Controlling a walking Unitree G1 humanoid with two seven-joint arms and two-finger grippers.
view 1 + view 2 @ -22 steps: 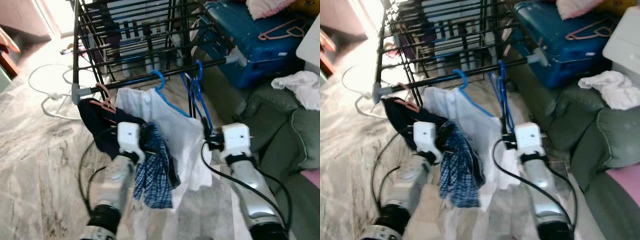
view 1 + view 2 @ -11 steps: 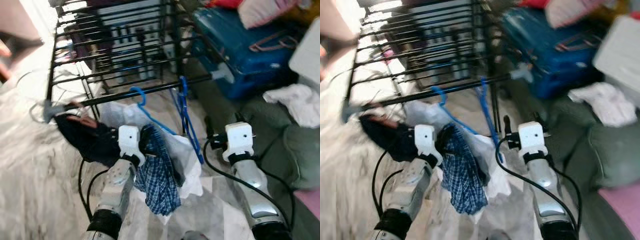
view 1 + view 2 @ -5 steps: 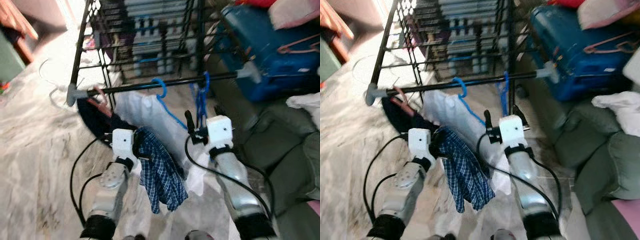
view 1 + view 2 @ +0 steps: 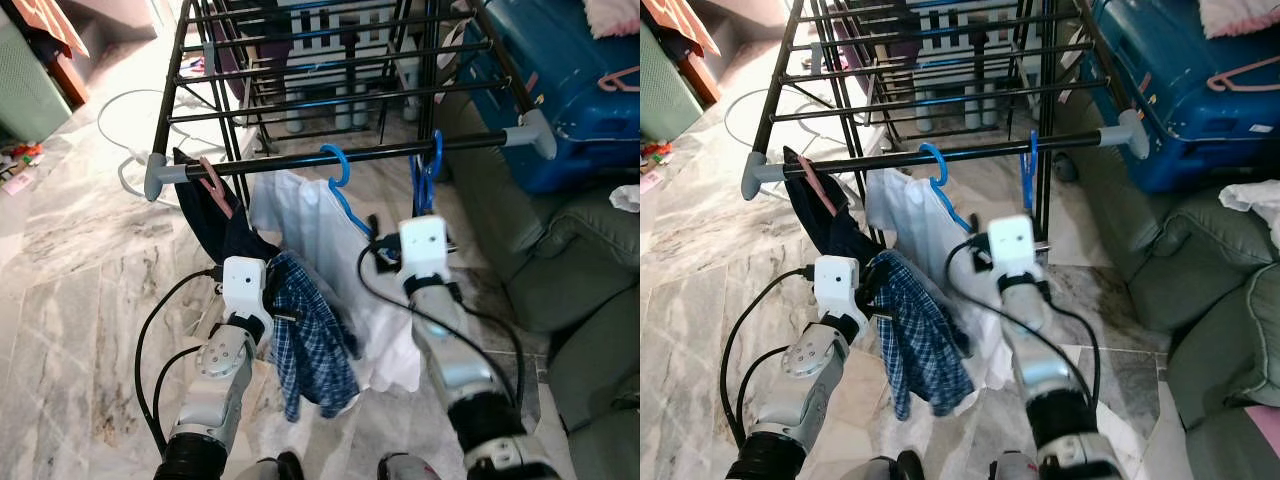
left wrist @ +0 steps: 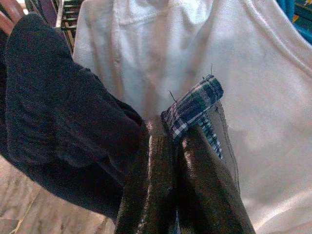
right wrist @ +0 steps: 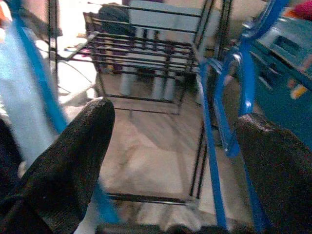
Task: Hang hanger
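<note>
Right gripper point(image 6: 170, 161): fingers spread wide and empty now; two seconds ago it was up at the blue hanger point(image 4: 428, 175), and it has since let go.
Blue hanger: hooked on the front rail point(image 4: 340, 158) of the drying rack point(image 4: 300, 60), toward the right end, hanging free.
Left gripper point(image 5: 173, 161): still pinched shut on the checked cloth point(image 4: 310, 335), near the white shirt point(image 4: 330, 240).
Meaning: the hanging looks done; the right arm just needs to back away.
</note>
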